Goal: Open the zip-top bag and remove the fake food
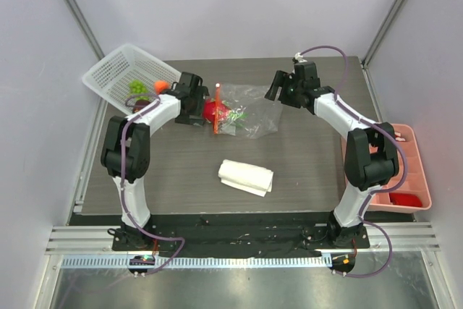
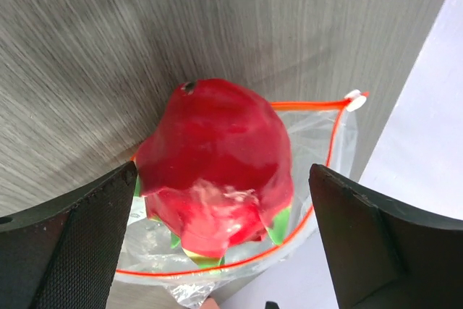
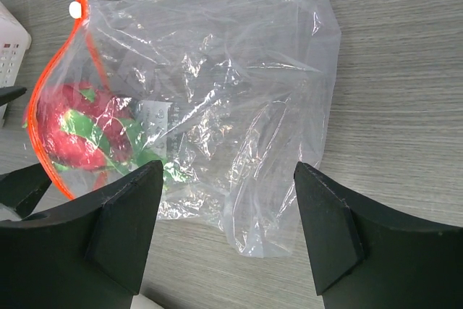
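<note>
The clear zip-top bag (image 1: 249, 112) lies at mid table, its orange-red zipper edge (image 1: 216, 110) open toward my left gripper. The red-pink dragon fruit (image 1: 211, 111) sits in the bag's mouth. In the left wrist view the fruit (image 2: 217, 168) pokes out past the zipper rim (image 2: 329, 142). My left gripper (image 2: 221, 240) is open, one finger on each side of the fruit. My right gripper (image 3: 228, 215) is open and empty just above the bag's closed end (image 3: 239, 106). Green leaves (image 3: 108, 142) lie inside beside the fruit (image 3: 69, 132).
A white mesh basket (image 1: 116, 70) at the back left holds green grapes (image 1: 136, 87) and a small orange (image 1: 160, 86). A folded white cloth (image 1: 246, 176) lies in front of the bag. A pink divided tray (image 1: 396, 171) sits at the right edge.
</note>
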{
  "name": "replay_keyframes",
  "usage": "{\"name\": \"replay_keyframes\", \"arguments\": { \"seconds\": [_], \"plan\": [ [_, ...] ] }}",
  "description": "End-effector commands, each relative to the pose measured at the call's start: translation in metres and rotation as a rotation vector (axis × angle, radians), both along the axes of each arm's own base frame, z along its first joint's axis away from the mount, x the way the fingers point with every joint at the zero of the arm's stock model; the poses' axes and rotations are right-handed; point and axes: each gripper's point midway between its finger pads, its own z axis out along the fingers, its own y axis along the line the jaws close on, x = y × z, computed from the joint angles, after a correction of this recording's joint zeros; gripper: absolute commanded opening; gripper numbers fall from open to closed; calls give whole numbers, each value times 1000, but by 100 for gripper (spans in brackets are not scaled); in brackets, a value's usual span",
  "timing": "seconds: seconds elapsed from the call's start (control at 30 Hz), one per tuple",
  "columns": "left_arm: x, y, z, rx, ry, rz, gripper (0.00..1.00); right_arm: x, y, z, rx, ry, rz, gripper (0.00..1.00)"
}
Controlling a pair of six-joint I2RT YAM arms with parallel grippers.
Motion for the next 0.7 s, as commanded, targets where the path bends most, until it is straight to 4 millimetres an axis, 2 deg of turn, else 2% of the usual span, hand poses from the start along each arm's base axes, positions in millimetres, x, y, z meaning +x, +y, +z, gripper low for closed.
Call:
{"name": "replay_keyframes", "arguments": {
  "seconds": [0.0,0.1,0.3,0.4,0.6,0.67],
  "plan": [
    [2,-2,-12,1,46,57,100,3,0,34,-3,-106,4,79],
    [-2,-1,-23,-1,73,79,100,1,-1,35,-3,-112,3,79],
    [3,-13,-21,3,51,67,100,2,-1,33,-4,-117,1,79],
    [3,-23,-26,-8,53,39,100,1,-1,32,1,-115,-1,79],
    [6,-30,-35,-5,26,6,100,0,-2,28,-4,-109,0,79],
    [10,-34,-31,3,-1,-10,99,0,-2,26,-6,-106,-3,79]
  ]
}}
